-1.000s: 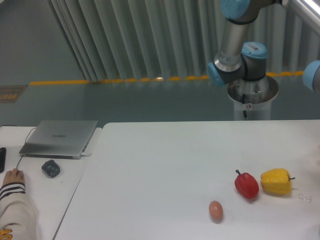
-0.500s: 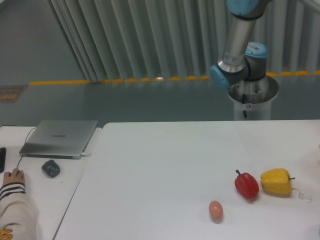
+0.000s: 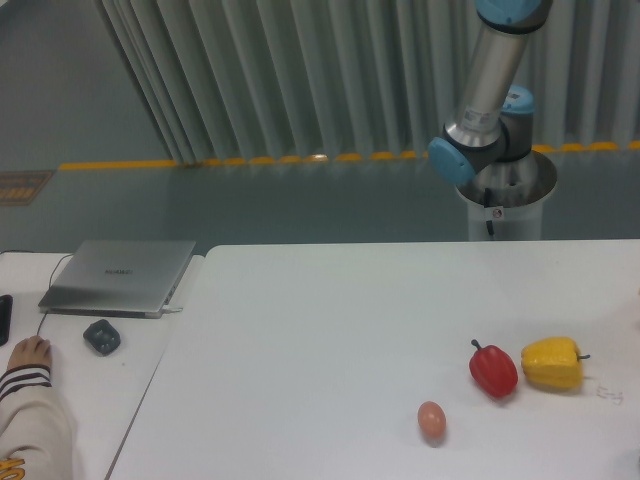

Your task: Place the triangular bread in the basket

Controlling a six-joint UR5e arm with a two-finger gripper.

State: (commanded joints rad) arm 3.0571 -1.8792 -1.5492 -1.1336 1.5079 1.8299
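White desk (image 3: 330,330): red bell pepper (image 3: 494,369) close beside yellow bell pepper (image 3: 552,363) at right; pinkish egg (image 3: 431,421) nearer the front edge. Side desk: closed laptop (image 3: 120,276), dark mouse (image 3: 101,336), a person's hand (image 3: 25,352). Robot arm (image 3: 489,90) behind the desk; fingers out of frame, state not visible. Triangular bread and basket not in view.

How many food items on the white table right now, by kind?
Bell peppers: 2 (red bell pepper, yellow bell pepper)
Eggs: 1 (egg)
Total: 3
No bread or basket in view.
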